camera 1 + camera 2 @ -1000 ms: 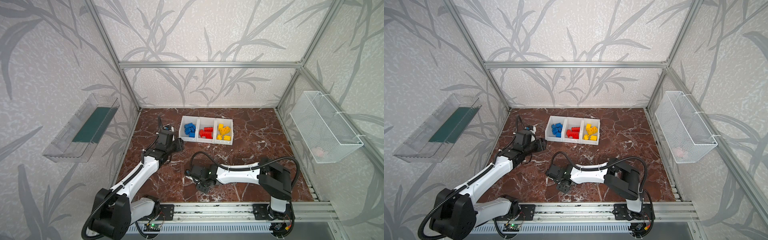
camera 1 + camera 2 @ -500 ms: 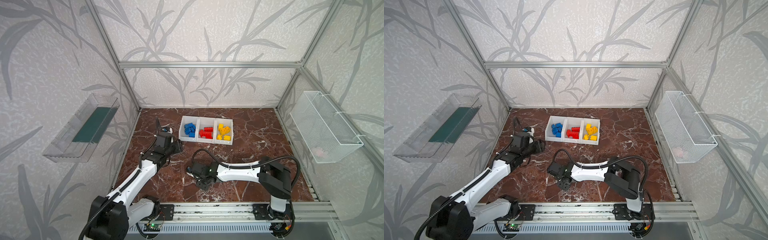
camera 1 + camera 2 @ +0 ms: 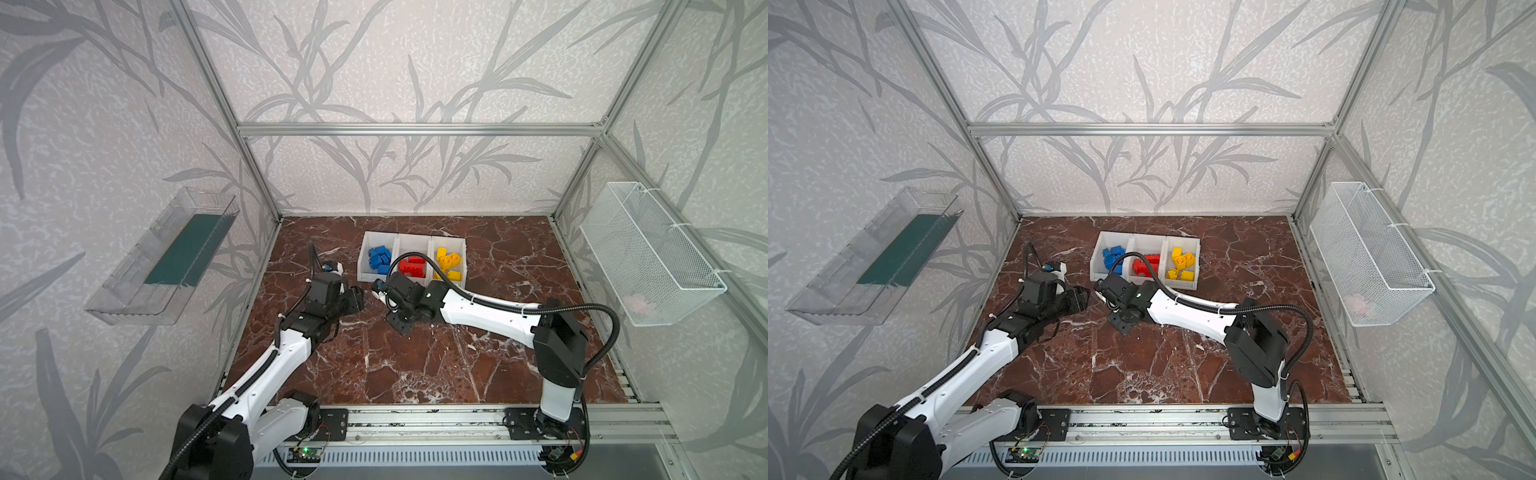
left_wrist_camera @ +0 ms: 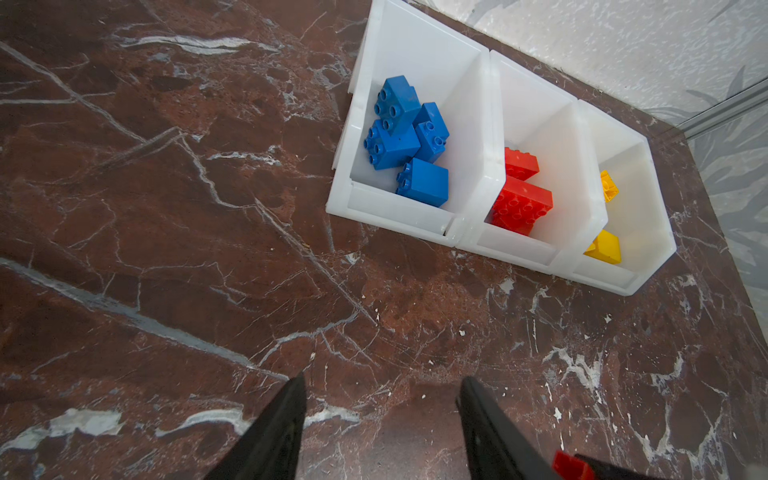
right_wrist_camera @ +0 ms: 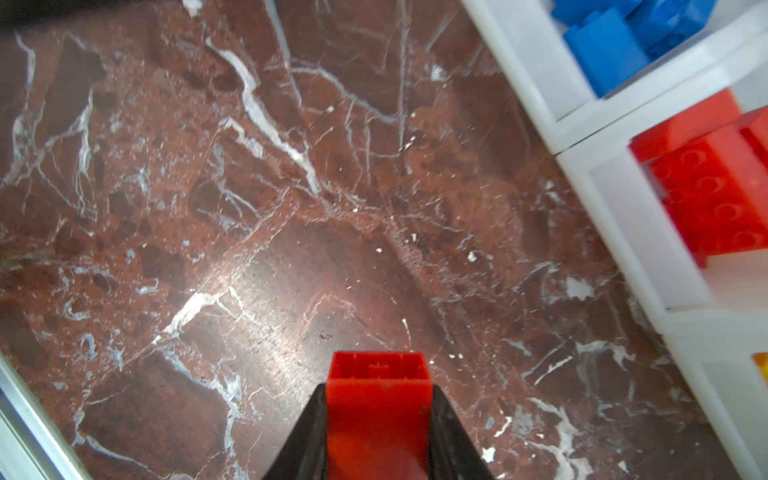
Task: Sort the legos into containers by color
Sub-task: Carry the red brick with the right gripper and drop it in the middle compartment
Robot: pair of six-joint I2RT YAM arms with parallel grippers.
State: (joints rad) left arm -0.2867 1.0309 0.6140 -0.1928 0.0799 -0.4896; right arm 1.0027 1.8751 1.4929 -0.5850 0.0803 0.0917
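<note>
In both top views your left arm [image 3: 286,361] stretches forward from the near rail along the left side. Its left gripper [image 3: 358,298] points toward the front of the containers [image 3: 397,245]. Your right arm [image 3: 482,311] reaches across from the right with the forearm nearly level, and its wrist is bent down just in front of the same containers. From up here you cannot make out its fingertips. The two wrists are near each other but apart. The containers stand in a row at the back of the table [image 3: 415,365]. Blue legos [image 3: 379,259] fill the left bin, red legos [image 3: 413,268] the middle and yellow legos [image 3: 449,259] the right.

In the left wrist view your left gripper [image 4: 382,384] hangs above bare marble. Its jaws are parted about halfway and nothing is between them. A corner of a red brick [image 4: 567,466] shows close beside one finger, along with a black finger of the other arm.

In the right wrist view your right gripper [image 5: 378,395] is clenched on that red brick, with both fingers pressed flat against its sides. The brick's ribbed, hollow face shows at the tip. It is over bare marble beside the containers' front wall, outside every bin.
</note>
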